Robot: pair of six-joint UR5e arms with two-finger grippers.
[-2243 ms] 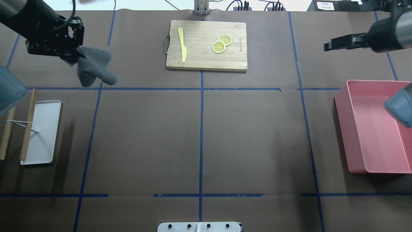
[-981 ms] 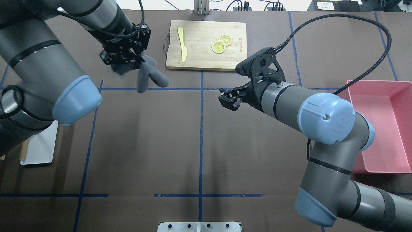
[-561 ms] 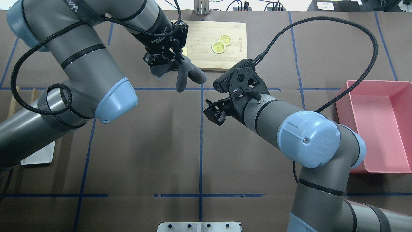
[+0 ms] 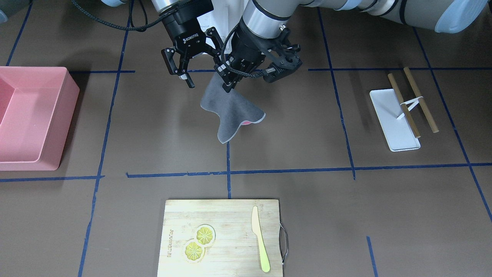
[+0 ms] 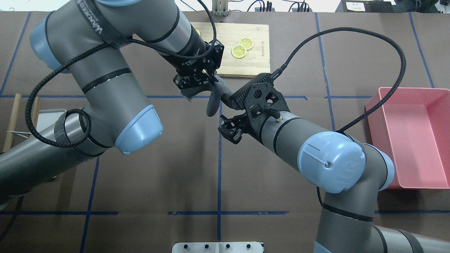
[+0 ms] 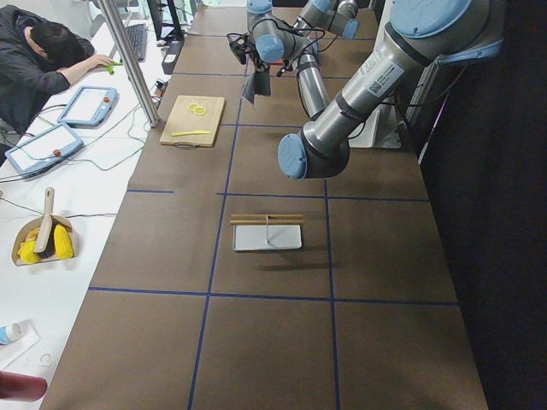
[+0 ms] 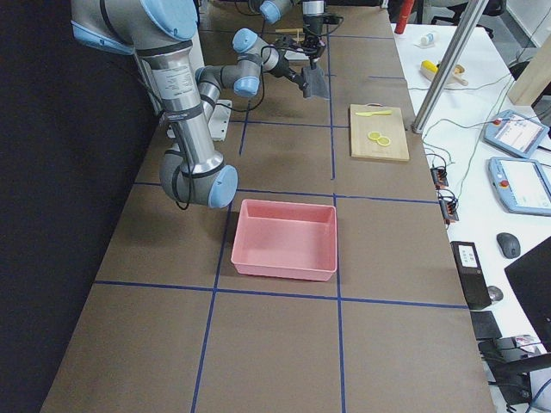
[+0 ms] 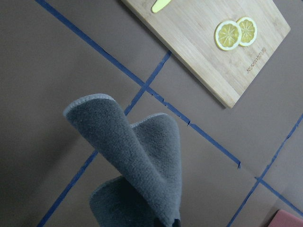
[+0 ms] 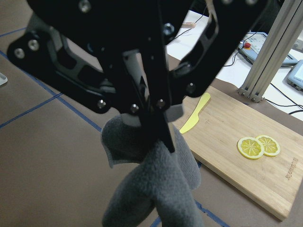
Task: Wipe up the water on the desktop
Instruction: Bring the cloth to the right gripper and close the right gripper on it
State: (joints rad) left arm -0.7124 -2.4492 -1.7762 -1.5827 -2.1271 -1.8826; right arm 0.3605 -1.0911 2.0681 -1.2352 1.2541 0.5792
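My left gripper (image 5: 203, 75) is shut on the top of a grey cloth (image 5: 213, 102), which hangs folded over the middle of the brown desktop (image 5: 158, 168). In the front view the left gripper (image 4: 226, 84) pinches one corner and the cloth (image 4: 230, 109) drapes down toward the desktop (image 4: 300, 127). My right gripper (image 5: 228, 130) is open and empty, close beside the hanging cloth; it also shows in the front view (image 4: 198, 73). The right wrist view shows the left gripper (image 9: 158, 130) clamped on the cloth (image 9: 156, 194). I see no water on the desktop.
A bamboo cutting board (image 5: 255, 42) with two lemon slices (image 5: 239, 51) lies at the far middle, a yellow knife (image 4: 260, 246) on it. A pink bin (image 5: 415, 137) stands on the right, and a white tray (image 4: 396, 123) with wooden sticks (image 4: 419, 100) on the left.
Both arms have swung in toward the table's middle. The left gripper carried the cloth right and nearer. The right gripper moved left to just beside it.
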